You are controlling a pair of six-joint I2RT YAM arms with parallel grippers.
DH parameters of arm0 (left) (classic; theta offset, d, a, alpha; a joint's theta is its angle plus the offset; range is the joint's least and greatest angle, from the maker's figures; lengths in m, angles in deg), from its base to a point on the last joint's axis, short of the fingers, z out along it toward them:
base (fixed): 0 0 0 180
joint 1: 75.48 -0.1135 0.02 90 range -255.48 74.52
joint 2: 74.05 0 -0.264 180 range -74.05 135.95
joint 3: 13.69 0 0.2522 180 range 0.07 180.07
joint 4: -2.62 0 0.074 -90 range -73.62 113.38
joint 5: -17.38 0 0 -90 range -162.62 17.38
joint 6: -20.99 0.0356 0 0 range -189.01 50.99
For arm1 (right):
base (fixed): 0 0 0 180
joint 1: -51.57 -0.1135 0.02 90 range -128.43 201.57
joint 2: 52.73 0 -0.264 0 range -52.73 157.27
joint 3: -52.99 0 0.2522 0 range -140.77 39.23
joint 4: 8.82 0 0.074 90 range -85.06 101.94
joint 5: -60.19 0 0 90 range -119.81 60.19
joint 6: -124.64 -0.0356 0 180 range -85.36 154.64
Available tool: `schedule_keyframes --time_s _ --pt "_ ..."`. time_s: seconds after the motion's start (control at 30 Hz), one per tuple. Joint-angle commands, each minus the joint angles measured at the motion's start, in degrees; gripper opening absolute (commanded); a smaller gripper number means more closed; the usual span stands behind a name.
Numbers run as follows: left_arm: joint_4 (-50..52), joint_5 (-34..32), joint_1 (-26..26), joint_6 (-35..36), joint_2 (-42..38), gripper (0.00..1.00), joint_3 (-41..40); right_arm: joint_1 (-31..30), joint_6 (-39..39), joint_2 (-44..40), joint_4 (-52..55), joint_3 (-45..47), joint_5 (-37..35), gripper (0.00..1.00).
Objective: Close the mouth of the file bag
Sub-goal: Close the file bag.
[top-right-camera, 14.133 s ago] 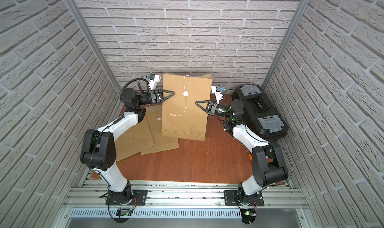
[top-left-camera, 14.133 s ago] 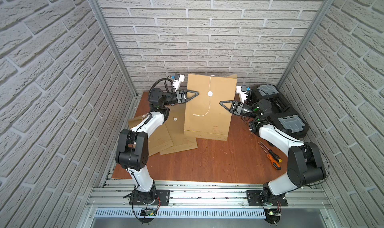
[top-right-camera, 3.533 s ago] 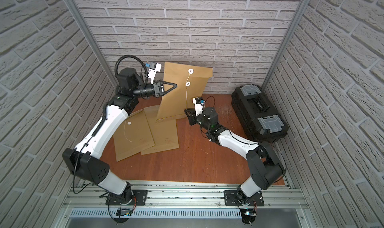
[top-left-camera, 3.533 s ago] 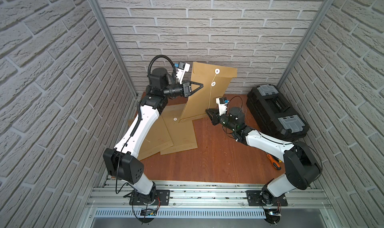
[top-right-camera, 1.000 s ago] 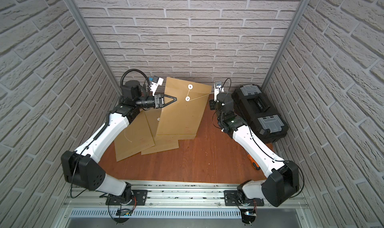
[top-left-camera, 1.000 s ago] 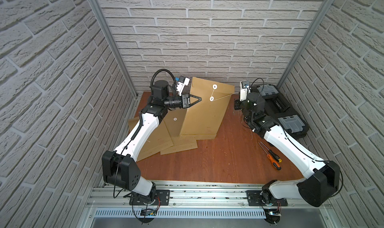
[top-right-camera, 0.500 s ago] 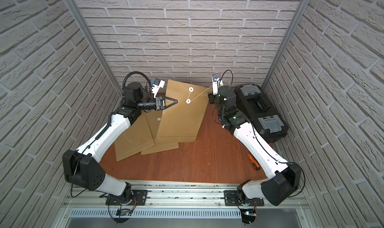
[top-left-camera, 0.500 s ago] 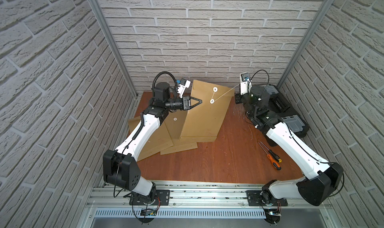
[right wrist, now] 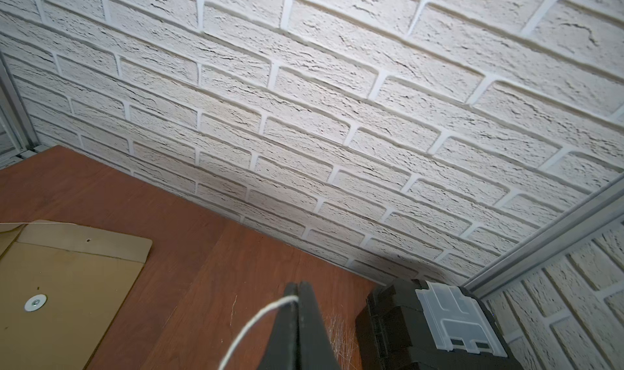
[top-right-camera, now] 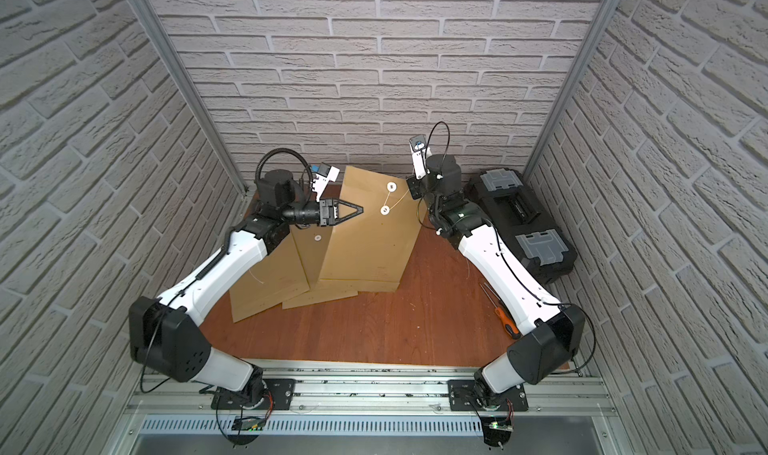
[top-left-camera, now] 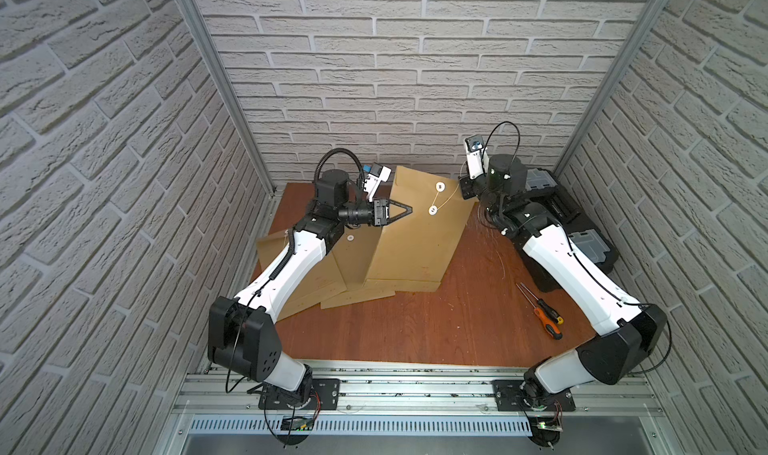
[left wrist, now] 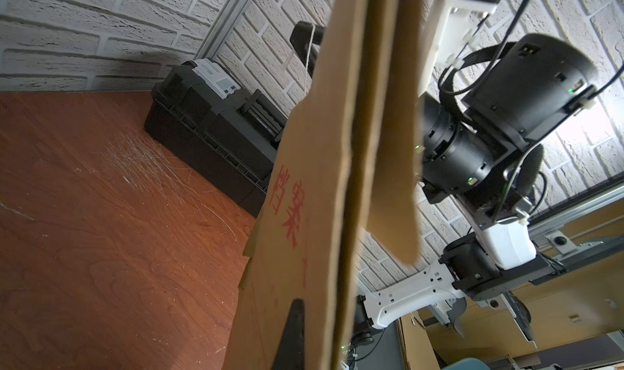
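Pale brick-pattern walls (top-left-camera: 415, 79) close in a reddish wooden counter (top-left-camera: 415, 332), which bears what look like fine scratches near a black toolbox (top-left-camera: 557, 212). The file bag (top-left-camera: 415, 245) stands tilted toward the counter's back. The left hand (top-left-camera: 409, 211) is clamped on the bag's edge. The right hand (right wrist: 297, 295), fingers pressed together, pinches the bag's white string (top-left-camera: 446, 197).

Both arms stretch forward and inward, left hand (top-left-camera: 410, 209) and right hand (right wrist: 298, 294) pinched closed.
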Motion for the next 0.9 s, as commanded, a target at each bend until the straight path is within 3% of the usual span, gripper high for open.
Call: schedule_keyframes --time_s 0.0,0.6,0.87 --pt "-3.29 0.73 1.15 0.55 -0.64 0.00 -0.57 0.19 -0.34 0.51 1.23 -3.09 2.13 0.03" --pt "-0.80 -1.68 3.90 2.55 1.82 0.00 -0.07 -5.56 -0.63 4.54 6.91 -10.28 4.99 0.03" --pt "0.80 -6.68 2.28 2.37 2.31 0.00 0.28 -8.70 2.86 4.36 16.73 -13.27 -2.43 0.03"
